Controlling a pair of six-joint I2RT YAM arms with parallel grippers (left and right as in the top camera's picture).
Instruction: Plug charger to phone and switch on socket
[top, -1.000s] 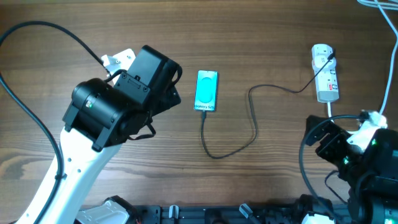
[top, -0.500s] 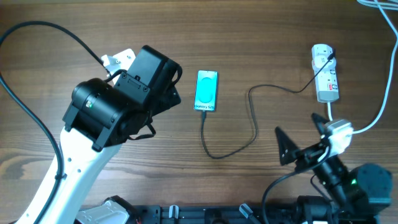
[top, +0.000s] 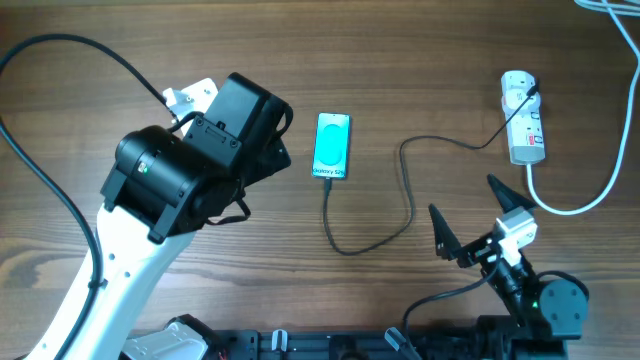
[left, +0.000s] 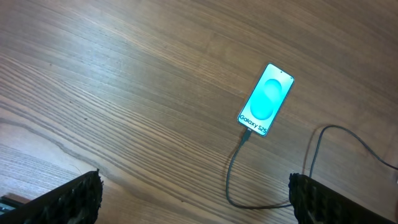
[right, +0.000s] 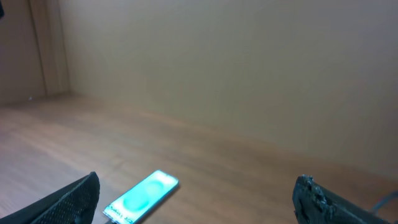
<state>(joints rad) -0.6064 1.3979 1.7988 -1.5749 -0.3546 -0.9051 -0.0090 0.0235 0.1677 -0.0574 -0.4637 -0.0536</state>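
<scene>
The phone (top: 332, 146) lies flat at mid-table with its turquoise screen lit; it also shows in the left wrist view (left: 266, 99) and low in the right wrist view (right: 142, 197). The black charger (top: 408, 200) cable runs from the phone's near end, where its connector (left: 246, 135) meets the rim, loops across the wood and reaches the white socket (top: 524, 120) at the far right. My left gripper (left: 194, 183) hovers open, left of and nearer than the phone, holding nothing. My right gripper (top: 461, 193) is open at the front right, apart from everything.
A thick white cord (top: 575, 205) leaves the socket's near end, curves right and runs up the right edge. The bulky left arm (top: 180, 180) covers the table's left middle. A plain wall (right: 217, 74) rises behind the table in the right wrist view.
The right arm has swung from the right edge leftward, its open fingers now pointing away from the front edge. The left arm, phone, cable and socket have not moved.
</scene>
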